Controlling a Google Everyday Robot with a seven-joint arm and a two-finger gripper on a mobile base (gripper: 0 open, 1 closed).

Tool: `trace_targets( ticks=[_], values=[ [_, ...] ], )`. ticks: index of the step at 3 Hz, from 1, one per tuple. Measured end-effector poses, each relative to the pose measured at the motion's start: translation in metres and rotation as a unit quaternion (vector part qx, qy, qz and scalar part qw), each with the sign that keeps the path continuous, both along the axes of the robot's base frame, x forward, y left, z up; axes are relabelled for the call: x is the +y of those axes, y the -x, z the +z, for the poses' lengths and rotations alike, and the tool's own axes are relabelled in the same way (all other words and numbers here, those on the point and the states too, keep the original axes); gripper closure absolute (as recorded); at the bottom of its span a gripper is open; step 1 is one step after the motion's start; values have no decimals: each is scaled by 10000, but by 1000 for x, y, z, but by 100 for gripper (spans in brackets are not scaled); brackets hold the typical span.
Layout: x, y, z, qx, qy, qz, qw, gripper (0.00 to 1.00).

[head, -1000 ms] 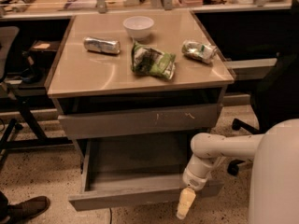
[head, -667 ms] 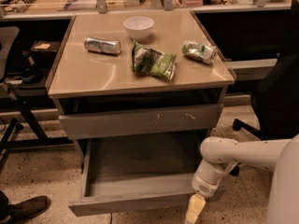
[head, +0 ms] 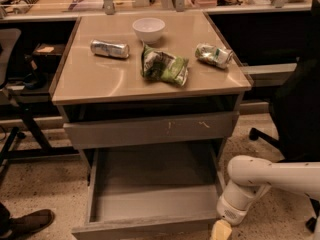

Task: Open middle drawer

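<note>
1. The gripper is at the bottom edge of the view, right of centre. Only a pale yellow tip shows, cut by the frame, so it cannot be told whether the gripper is open or closed.
2. The white arm enters from the right and bends down to the gripper through a round wrist joint.
3. The middle drawer is pulled out toward the camera, low in the cabinet. Its shallow grey box interior shows from above. Its front runs along the bottom of the view, with its right end just beside the gripper. Contact between the two cannot be told.
4. A brown shoe rests on the speckled floor at lower left.
5. Above the open drawer sits a wider grey front with pale scratch marks near its right side.
6. The beige tabletop caps the cabinet. On it lie, well apart:
   - a green bag at centre;
   - a silver can on its side to the left;
   - a crumpled packet to the right;
   - a white bowl, upright, toward the back.
7. A dark chair stands right of the cabinet.
</note>
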State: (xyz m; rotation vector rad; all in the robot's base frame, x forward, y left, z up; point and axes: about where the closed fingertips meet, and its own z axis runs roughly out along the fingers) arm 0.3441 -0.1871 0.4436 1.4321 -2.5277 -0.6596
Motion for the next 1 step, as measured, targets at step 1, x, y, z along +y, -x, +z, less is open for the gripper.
trace_targets(
  ticks=[1],
  values=[
    [0,0,0,0,0,0,10000,0]
  ],
)
